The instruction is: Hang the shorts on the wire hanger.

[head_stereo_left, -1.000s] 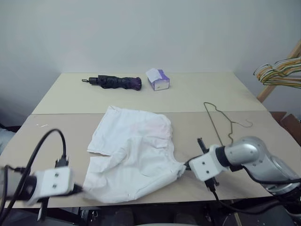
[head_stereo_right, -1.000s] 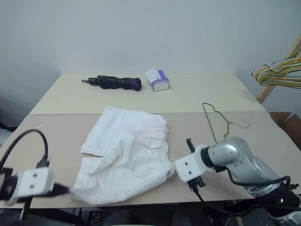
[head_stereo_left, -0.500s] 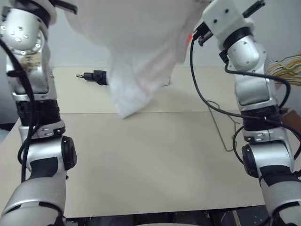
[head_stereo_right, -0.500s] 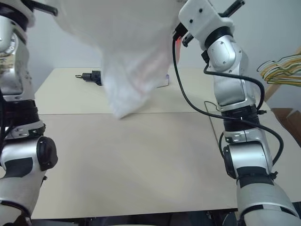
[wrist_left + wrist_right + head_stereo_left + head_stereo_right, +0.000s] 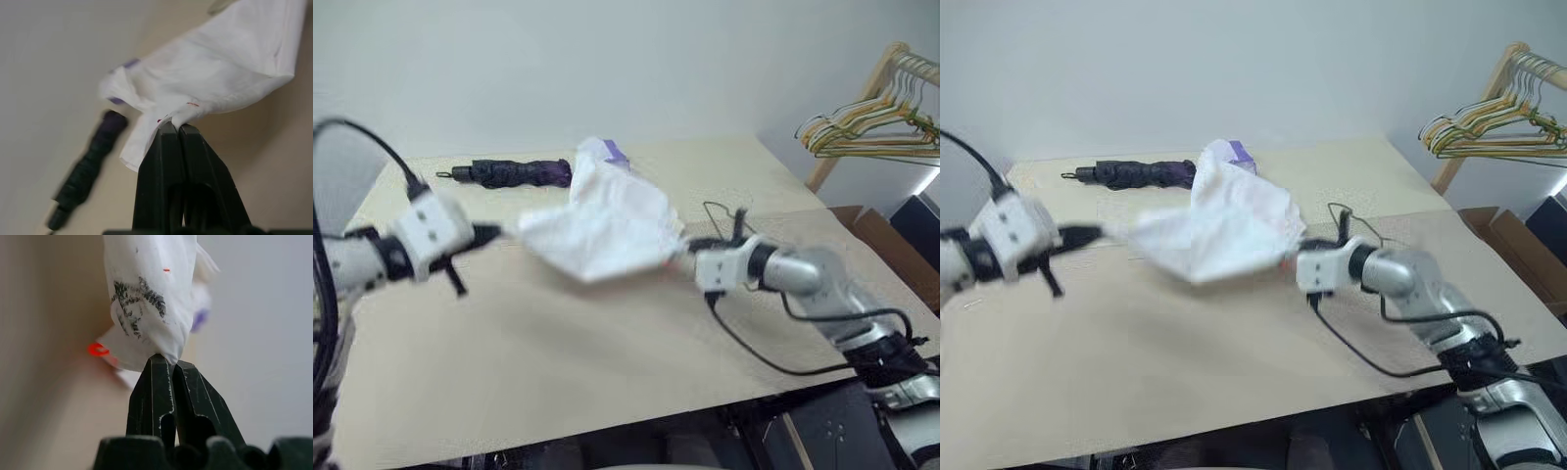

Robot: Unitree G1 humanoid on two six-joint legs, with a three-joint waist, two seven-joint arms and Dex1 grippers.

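Beige table (image 5: 558,362) under a pale wall carries the scene: the shorts (image 5: 602,227) hang stretched in mid-frame above it, the left gripper (image 5: 173,128) clamped shut on one corner and the right gripper (image 5: 165,361) shut on the other. To do this well, I judge both pinches must hold while the cloth is kept taut and drawn back toward the front edge and laid flat on the table, the wire hanger (image 5: 722,215) lying just behind the right gripper. A folded umbrella (image 5: 509,173) and tissue box (image 5: 610,150) sit upper centre, coloured hangers (image 5: 862,127) upper right, none blocking the way.
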